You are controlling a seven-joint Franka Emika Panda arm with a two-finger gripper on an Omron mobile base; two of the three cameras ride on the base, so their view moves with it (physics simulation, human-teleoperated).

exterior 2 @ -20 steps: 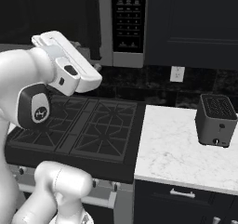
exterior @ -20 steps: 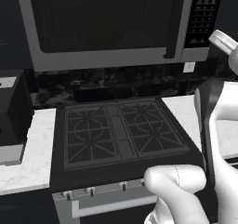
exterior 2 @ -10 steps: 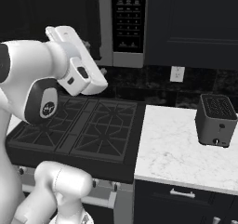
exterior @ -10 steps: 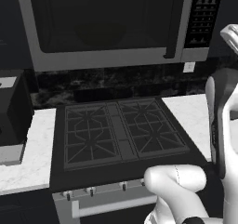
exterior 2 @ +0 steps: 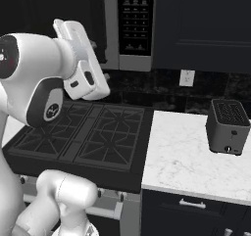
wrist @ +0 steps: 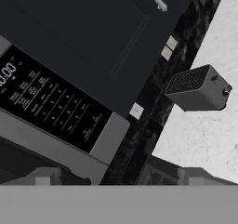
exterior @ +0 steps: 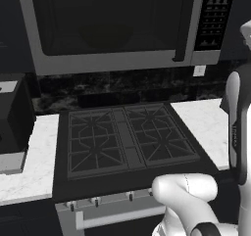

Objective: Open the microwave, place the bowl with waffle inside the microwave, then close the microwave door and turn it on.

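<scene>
Above the stove (exterior: 125, 139), the wide grey-framed microwave (exterior: 117, 27) faces outward, long axis level, its dark glass door (exterior: 110, 19) closed, handle (exterior: 182, 24) upright beside the button panel (exterior: 214, 15) at right; the gripper (wrist: 116, 176) stands released.

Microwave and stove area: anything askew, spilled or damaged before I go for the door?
Nothing stands out. The microwave hangs level above the stove, door shut, handle straight. Counter is clean, and the toaster stands upright on it.
</scene>
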